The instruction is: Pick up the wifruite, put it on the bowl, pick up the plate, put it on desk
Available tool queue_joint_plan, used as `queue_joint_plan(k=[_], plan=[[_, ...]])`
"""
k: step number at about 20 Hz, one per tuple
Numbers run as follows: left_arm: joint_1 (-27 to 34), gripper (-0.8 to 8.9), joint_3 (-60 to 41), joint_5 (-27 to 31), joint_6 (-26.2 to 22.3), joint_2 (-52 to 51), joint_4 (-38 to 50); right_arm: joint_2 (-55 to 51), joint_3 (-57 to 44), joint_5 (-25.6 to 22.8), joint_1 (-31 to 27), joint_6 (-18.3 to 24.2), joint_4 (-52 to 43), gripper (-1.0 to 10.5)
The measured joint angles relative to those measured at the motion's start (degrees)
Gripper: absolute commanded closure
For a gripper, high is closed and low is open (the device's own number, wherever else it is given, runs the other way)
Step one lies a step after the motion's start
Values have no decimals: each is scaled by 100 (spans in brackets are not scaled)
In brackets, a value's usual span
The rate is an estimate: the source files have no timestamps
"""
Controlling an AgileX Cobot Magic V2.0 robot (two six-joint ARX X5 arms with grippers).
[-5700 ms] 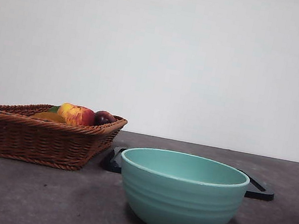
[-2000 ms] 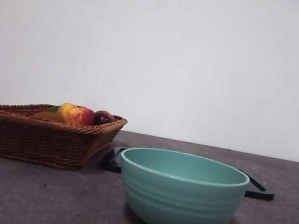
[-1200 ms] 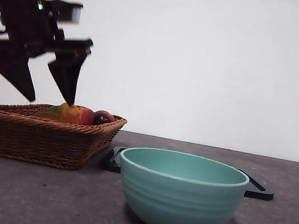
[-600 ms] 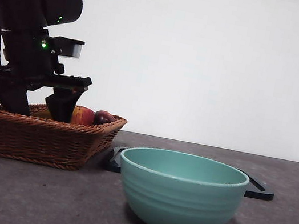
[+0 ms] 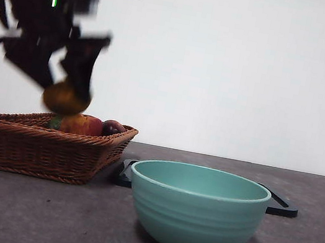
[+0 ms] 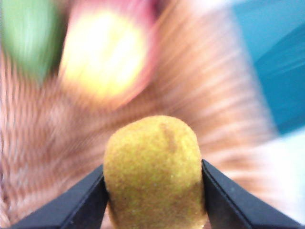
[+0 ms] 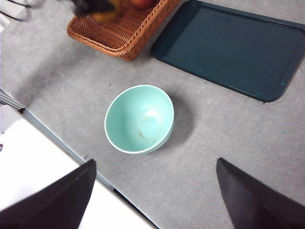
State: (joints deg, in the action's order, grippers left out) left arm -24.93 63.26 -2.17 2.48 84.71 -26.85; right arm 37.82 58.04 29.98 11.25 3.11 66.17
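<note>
Deep ribbed teal-green bowl (image 5: 196, 208) sits empty on the grey-brown desk (image 5: 39, 213). Glossy black rectangular tray (image 5: 280, 204) just behind the bowl. Left pincer (image 5: 61, 88) clamped on the fuzzy brown oval wifruite (image 5: 64, 98), held above the brown wicker basket (image 5: 41, 147). Right pincer (image 7: 155, 191) spread wide, high to the right of the bowl.
</note>
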Motion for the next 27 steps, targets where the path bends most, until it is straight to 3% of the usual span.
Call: queue_joint_plan(k=[4, 10, 18, 27], plan=[[-551, 604, 15, -507, 9, -881, -319, 0, 0, 0, 0, 0, 0, 543], [-1661, 604, 15, -570, 52, -1062, -435, 0, 0, -2, 0, 0, 0, 543], [-2643, 604, 15, -568, 55, 146, -77, 0, 0, -2, 0, 0, 0, 543], [-3032, 604, 15, -415, -2, 1370, 446, 0, 0, -2, 0, 0, 0, 543]])
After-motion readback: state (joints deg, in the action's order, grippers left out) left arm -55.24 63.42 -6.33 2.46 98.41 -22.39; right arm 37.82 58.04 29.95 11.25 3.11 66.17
